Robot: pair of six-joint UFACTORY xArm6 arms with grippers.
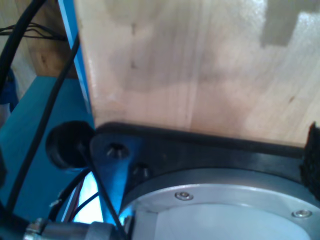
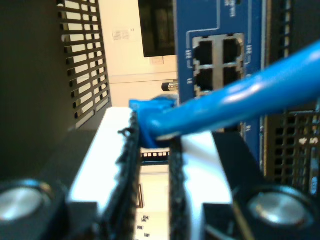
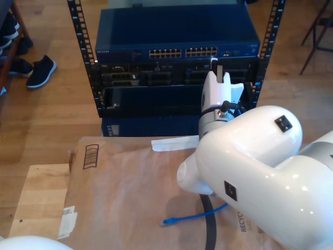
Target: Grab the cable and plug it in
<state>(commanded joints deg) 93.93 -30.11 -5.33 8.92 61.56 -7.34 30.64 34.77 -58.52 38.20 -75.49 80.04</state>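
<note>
Before the ports [image 2: 218, 62], my second gripper [image 2: 155, 150] pinches the cable [image 2: 235, 102] just behind its plug [image 2: 152, 107]; my first gripper is open; a tilted plug could miss or jam; its free end [image 3: 169, 221] lies on the paper [image 3: 125, 187].

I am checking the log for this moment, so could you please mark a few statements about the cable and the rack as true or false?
1. My second gripper is shut on the cable. True.
2. The plug end is already seated in a port. False: it sits between the fingers, short of the block of four open ports.
3. The cable is red. False: it is bright blue.
4. The cable's other end lies on the brown paper in the exterior view. True.
5. The rack holds a row of ports along a blue unit. True.
6. My first gripper holds a second cable. False: its wrist view shows a wooden surface.
</note>
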